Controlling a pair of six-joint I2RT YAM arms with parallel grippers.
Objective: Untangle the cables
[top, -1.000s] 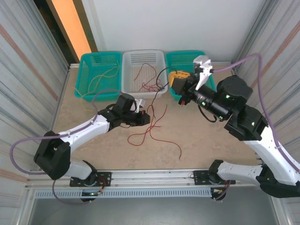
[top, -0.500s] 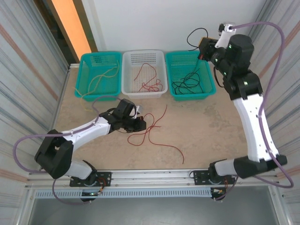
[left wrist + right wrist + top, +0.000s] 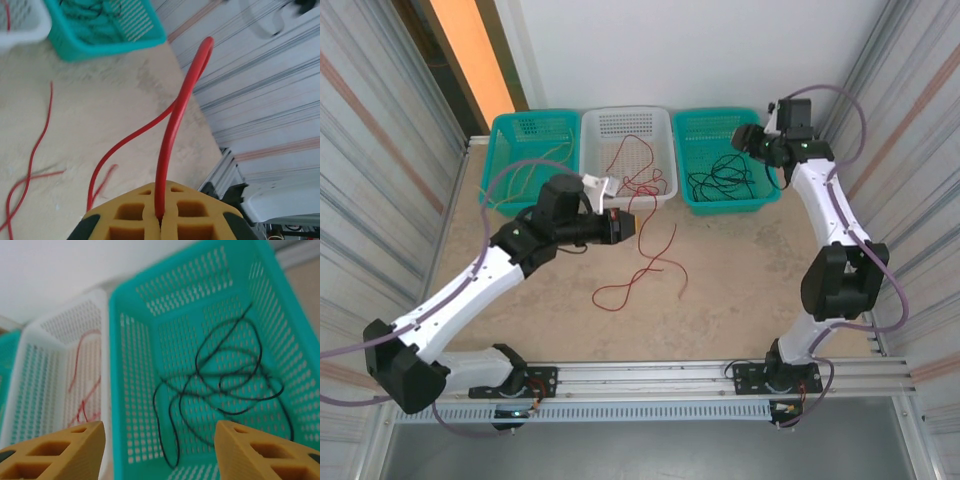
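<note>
The left gripper [image 3: 160, 210] was clenched on a red cable [image 3: 171, 125] trailing down onto the table [image 3: 750, 290]; the right gripper [image 3: 159, 440] hung released above the black cable [image 3: 718, 180] in the right teal basket [image 3: 116, 390].

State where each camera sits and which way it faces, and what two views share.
Top: high behind the robot, looking down on the table, three baskets, left arm and right arm.
Left wrist: on the left arm, facing along the shut left gripper, clamping a red cable, towards the table.
Right wrist: on the right arm, looking past the open right gripper into the green basket of black cable.
Shared: that basket, in both wrist views.
</note>
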